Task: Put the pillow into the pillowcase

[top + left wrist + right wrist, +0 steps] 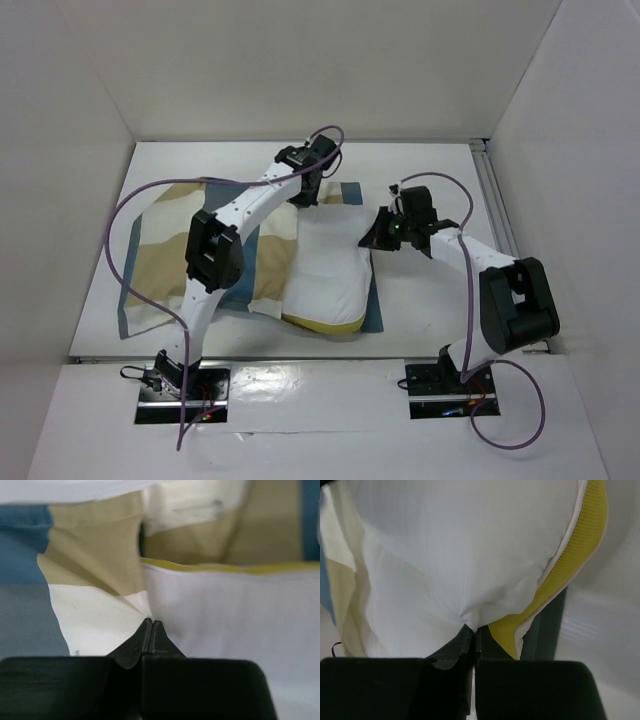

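Observation:
The white pillow (325, 275) with its yellow band lies mid-table, its left part overlapped by the blue, tan and cream pillowcase (170, 255), which spreads to the left. My left gripper (312, 190) is at the pillow's far end. In the left wrist view it (151, 621) is shut on a fold of the pillowcase (95, 555), right where the cloth meets the pillow (225, 610). My right gripper (378, 235) is at the pillow's right edge, nearer the far end. In the right wrist view it (474, 628) is shut on a pinch of the pillow's white cover (460, 545), beside the yellow band (575, 555).
White walls enclose the table on three sides. A metal rail (495, 200) runs along the right edge. Purple cables (130, 210) loop over the left side and around the right arm. A strip of blue cloth (377, 305) shows under the pillow's right side.

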You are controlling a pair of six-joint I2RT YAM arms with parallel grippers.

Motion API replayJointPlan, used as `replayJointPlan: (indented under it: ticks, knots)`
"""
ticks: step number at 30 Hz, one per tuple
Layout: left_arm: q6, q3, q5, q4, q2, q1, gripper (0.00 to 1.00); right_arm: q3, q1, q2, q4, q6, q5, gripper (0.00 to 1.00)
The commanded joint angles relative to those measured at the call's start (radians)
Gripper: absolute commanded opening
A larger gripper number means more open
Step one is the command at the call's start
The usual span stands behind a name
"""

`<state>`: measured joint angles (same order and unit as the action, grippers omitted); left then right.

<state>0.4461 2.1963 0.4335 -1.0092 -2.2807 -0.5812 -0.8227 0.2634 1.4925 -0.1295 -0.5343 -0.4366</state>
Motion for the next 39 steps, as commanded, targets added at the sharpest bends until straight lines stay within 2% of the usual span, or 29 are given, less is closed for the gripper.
replayJointPlan:
  ticks: [1,3,4,5,8,10,11,13,17,18,19,21,22,23,24,25,27,28,30,31,32,34,35,36,39]
  knots:
    - [-0.064,0.097,-0.158,-0.006,0.062,-0.089,0.00,-0.142,0.043,-0.047,0.064,0.040,-0.031,0.00]
    - [-0.073,0.108,-0.275,0.021,0.133,-0.109,0.00,-0.179,0.072,-0.127,0.041,0.040,0.007,0.00]
    - [-0.051,0.108,-0.342,0.036,0.168,-0.120,0.00,-0.190,0.073,-0.149,0.041,0.040,0.007,0.00]
    - [-0.028,0.096,-0.478,0.082,0.235,-0.120,0.00,-0.190,0.082,-0.167,0.041,0.028,0.007,0.00]
    - [0.067,0.060,-0.642,0.173,0.300,-0.147,0.00,-0.167,0.103,-0.201,0.096,-0.053,-0.028,0.00]
    - [0.077,0.060,-0.642,0.195,0.300,-0.147,0.00,-0.133,0.135,-0.192,0.129,-0.072,0.016,0.00]
    - [0.103,0.048,-0.594,0.195,0.300,-0.147,0.00,-0.107,0.151,-0.192,0.157,-0.084,0.056,0.00]
    - [0.146,0.048,-0.579,0.195,0.250,-0.117,0.00,0.002,0.162,-0.161,0.220,-0.116,0.149,0.00]
    - [0.177,0.048,-0.440,0.150,0.218,-0.094,0.00,0.057,0.162,-0.104,0.234,-0.125,0.185,0.00]
    - [0.177,0.027,-0.449,0.150,0.217,-0.094,0.00,0.057,0.162,-0.104,0.220,-0.116,0.185,0.00]
    - [0.134,0.017,-0.460,0.150,0.217,-0.094,0.12,0.057,0.162,-0.127,0.205,-0.102,0.202,0.00]
    - [0.099,0.017,-0.472,0.110,0.227,-0.094,0.51,0.037,0.162,-0.159,0.130,-0.076,0.237,0.00]
    - [0.085,0.017,-0.452,0.084,0.237,-0.094,0.78,-0.019,0.162,-0.170,0.075,-0.031,0.293,0.00]
    - [0.074,0.017,-0.432,0.040,0.248,-0.094,0.82,-0.067,0.162,-0.170,-0.070,0.008,0.317,0.10]
    - [0.074,0.017,-0.405,0.025,0.269,-0.094,0.89,-0.114,0.162,-0.160,-0.141,0.051,0.335,0.30]
    - [0.074,-0.056,-0.324,0.024,0.344,-0.094,0.95,-0.203,0.162,-0.159,-0.210,0.115,0.376,0.65]
    - [0.107,-0.160,-0.233,0.024,0.449,-0.094,0.97,-0.260,0.189,-0.178,-0.330,0.170,0.422,0.83]
    - [0.129,-0.291,-0.146,0.024,0.571,-0.069,0.96,-0.283,0.213,-0.195,-0.353,0.187,0.461,0.90]
    - [0.190,-0.447,-0.089,0.059,0.694,-0.028,0.88,-0.332,0.310,-0.244,-0.366,0.237,0.557,1.00]
    - [0.233,-0.525,0.006,0.070,0.748,-0.004,0.85,-0.345,0.347,-0.244,-0.366,0.246,0.573,1.00]
    - [0.306,-0.678,0.022,0.070,0.845,0.036,0.83,-0.369,0.429,-0.226,-0.366,0.272,0.573,1.00]
    - [0.370,-0.818,-0.021,0.099,0.936,0.075,0.82,-0.403,0.526,-0.164,-0.366,0.302,0.623,1.00]
    - [0.417,-0.965,-0.038,0.156,0.985,0.075,0.82,-0.433,0.618,-0.085,-0.377,0.331,0.707,0.99]
    - [0.448,-1.037,-0.056,0.181,1.083,0.086,0.82,-0.449,0.658,-0.043,-0.396,0.345,0.748,0.99]
    - [0.523,-1.272,-0.145,0.260,1.216,0.096,0.82,-0.460,0.759,0.078,-0.375,0.396,0.811,0.99]
